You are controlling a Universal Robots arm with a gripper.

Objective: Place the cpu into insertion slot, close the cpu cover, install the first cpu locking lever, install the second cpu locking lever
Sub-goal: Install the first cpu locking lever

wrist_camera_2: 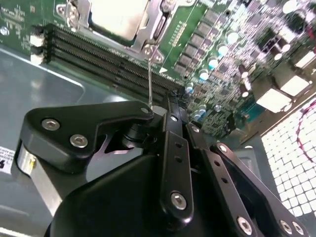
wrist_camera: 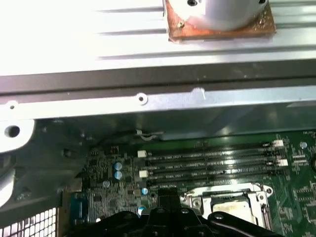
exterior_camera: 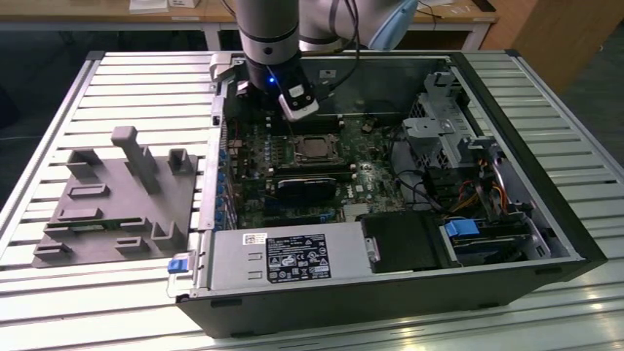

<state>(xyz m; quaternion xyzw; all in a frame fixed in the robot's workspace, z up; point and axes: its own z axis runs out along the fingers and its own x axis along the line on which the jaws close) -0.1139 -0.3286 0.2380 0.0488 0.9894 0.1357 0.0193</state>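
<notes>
The cpu (exterior_camera: 314, 148) lies pale and square in the insertion slot (wrist_camera: 261, 190) on the green motherboard (exterior_camera: 375, 179). In both wrist views the cpu (wrist_camera_2: 116, 15) (wrist_camera: 228, 203) shows through the window of the silver cpu cover (wrist_camera_2: 154, 27) (wrist_camera: 197, 201), which lies flat over it. A thin wire locking lever (wrist_camera_2: 149, 79) rises from its hinge at the cover's corner up to the tip of my gripper (wrist_camera_2: 165, 106). The gripper (exterior_camera: 283, 119) hangs just beyond the socket, beside the memory slots, and looks shut. It does not clamp the lever's end.
Long black memory slots (wrist_camera_2: 98, 59) (wrist_camera: 212, 160) run between the socket and the case wall (wrist_camera: 148, 98). A black fan card (exterior_camera: 304, 189) sits on the socket's other side. A power supply (exterior_camera: 283, 256), a drive cage (exterior_camera: 439, 131) and cables crowd the case. A grey fixture (exterior_camera: 117, 197) lies outside.
</notes>
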